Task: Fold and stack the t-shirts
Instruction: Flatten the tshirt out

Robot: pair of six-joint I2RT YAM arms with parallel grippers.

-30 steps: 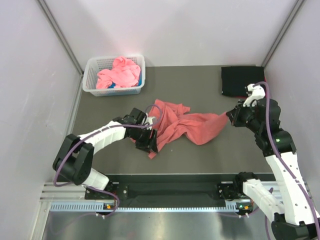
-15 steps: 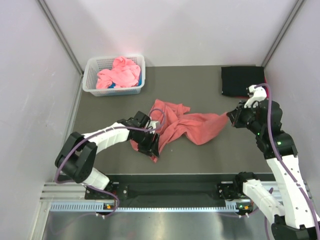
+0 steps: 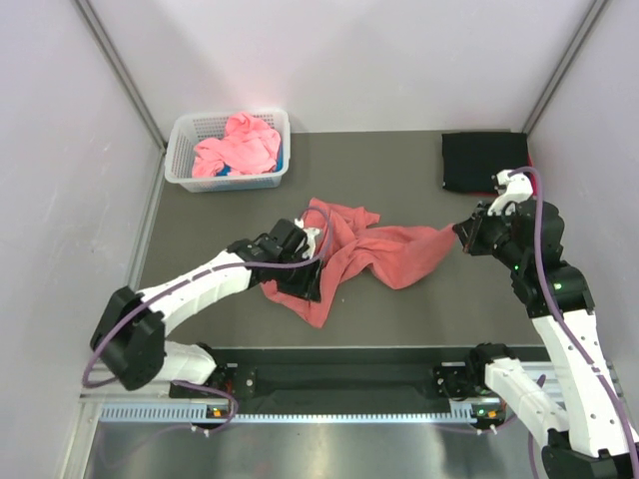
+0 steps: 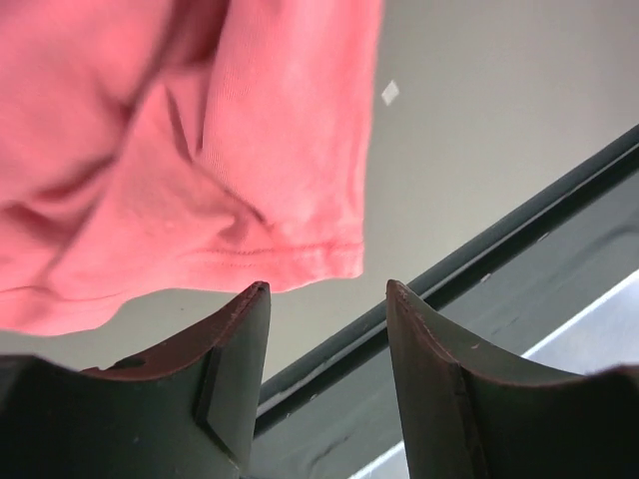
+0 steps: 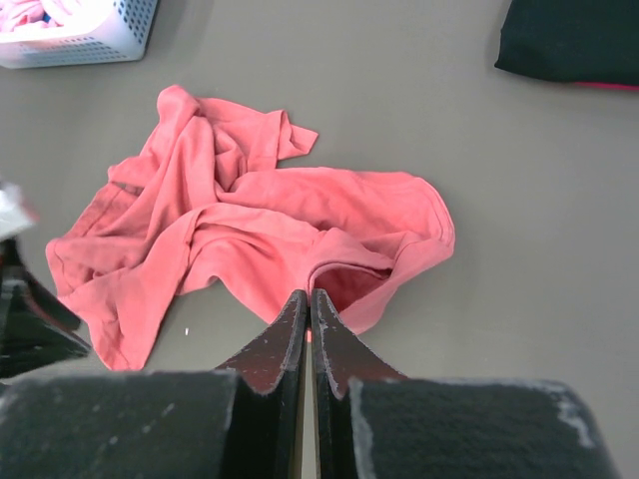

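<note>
A salmon-red t-shirt (image 3: 379, 254) lies crumpled in the middle of the table. It also shows in the left wrist view (image 4: 200, 150) and the right wrist view (image 5: 260, 230). My left gripper (image 3: 304, 287) is over the shirt's left part, open and empty (image 4: 324, 289), with a hem just beyond its tips. My right gripper (image 3: 461, 236) is at the shirt's right corner, shut (image 5: 310, 295), with a sliver of red cloth between its tips. A folded black t-shirt (image 3: 484, 160) lies at the back right (image 5: 574, 40). Pink t-shirts (image 3: 238, 145) are bunched in the basket.
The white lattice basket (image 3: 225, 182) stands at the back left and shows in the right wrist view (image 5: 100, 40). A dark rail (image 3: 339, 354) runs along the table's front edge, close in front of the left gripper (image 4: 499, 230). Grey walls enclose three sides.
My left gripper has turned a little, nearly in place, and the shirt's front-left corner now lies spread further toward the front edge. The right gripper has barely moved.
</note>
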